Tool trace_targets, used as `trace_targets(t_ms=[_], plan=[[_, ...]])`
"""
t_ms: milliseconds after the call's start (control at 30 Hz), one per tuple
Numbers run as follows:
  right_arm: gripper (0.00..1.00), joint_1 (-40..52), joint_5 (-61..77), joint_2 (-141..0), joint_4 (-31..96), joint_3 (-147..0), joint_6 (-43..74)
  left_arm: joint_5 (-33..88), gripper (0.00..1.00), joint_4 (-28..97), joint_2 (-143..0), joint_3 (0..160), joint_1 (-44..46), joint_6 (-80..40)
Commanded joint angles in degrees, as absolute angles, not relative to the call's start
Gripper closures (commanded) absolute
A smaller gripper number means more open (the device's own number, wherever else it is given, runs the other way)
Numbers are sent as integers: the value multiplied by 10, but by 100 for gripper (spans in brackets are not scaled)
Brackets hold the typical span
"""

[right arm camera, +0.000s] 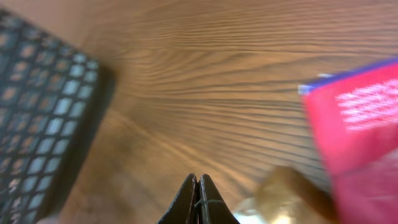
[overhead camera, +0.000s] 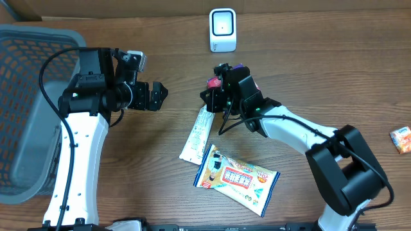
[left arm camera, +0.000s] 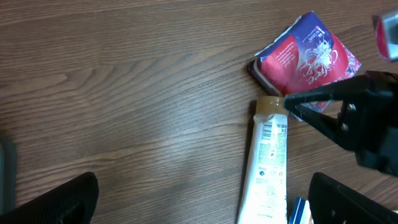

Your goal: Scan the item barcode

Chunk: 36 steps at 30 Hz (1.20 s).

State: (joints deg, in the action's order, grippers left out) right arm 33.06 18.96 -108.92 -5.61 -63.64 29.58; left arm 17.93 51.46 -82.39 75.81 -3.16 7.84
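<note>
The white tube lies flat on the table, its cap just beside the red packet, which is half hidden from above. The right gripper, tips pressed together and empty, sits by the blurry cap. The left gripper is spread wide.

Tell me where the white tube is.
In the overhead view, the white tube lies mid-table, its cap beside the red packet and the right pincer, its tail by the snack bag.

No word can be read with certainty. The white tube carries a barcode and small print; the red packet has white script, illegible.
</note>
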Motion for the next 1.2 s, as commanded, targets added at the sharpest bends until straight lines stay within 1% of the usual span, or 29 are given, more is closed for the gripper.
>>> trace_targets(t_ms=[0,367,533,667,967,1067,1167], plan=[[96,333,166,-1120,-60,-646,322,173,0,516,-819,759,-35,73],[96,337,157,-1155,-68,-646,359,146,0,523,-819,759,-35,73],[96,337,189,-1195,-72,-646,360,145,0,522,-819,759,-35,73],[96,337,165,-1208,-54,-646,360,144,0,523,-819,759,-35,73],[96,336,146,-1208,46,-646,331,130,0,529,-819,759,-35,73],[96,337,165,-1204,42,-648,278,130,0,531,-819,759,-35,73],[96,337,183,-1179,42,-662,261,130,0,531,-819,759,-35,73]])
